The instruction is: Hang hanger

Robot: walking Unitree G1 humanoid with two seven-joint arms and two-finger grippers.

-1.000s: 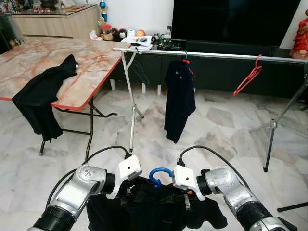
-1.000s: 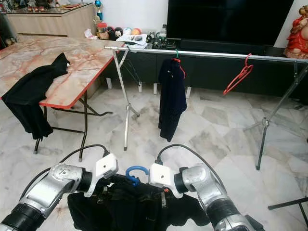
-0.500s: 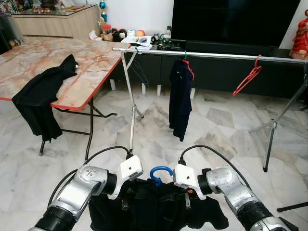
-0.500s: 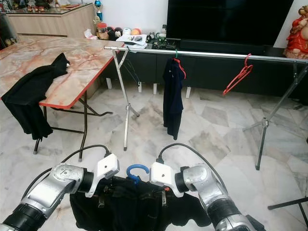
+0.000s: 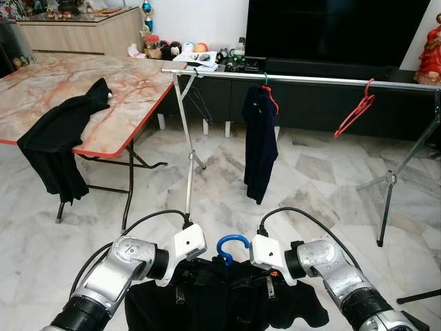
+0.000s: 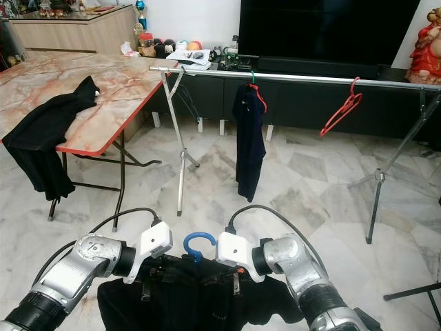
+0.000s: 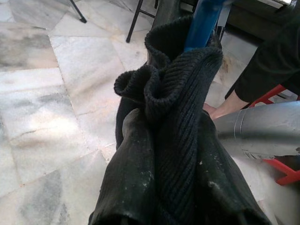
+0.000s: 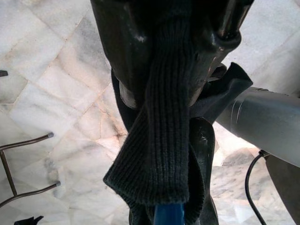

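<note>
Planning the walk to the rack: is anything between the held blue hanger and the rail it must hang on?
Nothing visible blocks it. Open marble floor lies between the blue hanger and the rail. The dark shirt and red hanger already occupy parts of the rail; between them it is bare.

I count four hangers: one blue hanger (image 5: 231, 247) low in front of the rail (image 5: 324, 81), one red hanger (image 5: 354, 110) on it, one more under the hung dark shirt (image 5: 260, 141), and a dark one at the rail's left end. Dark garments come to three: that shirt, one over the desk (image 5: 103, 89) left of the rail, and one black sweater (image 5: 227, 300) on the blue hanger.
</note>
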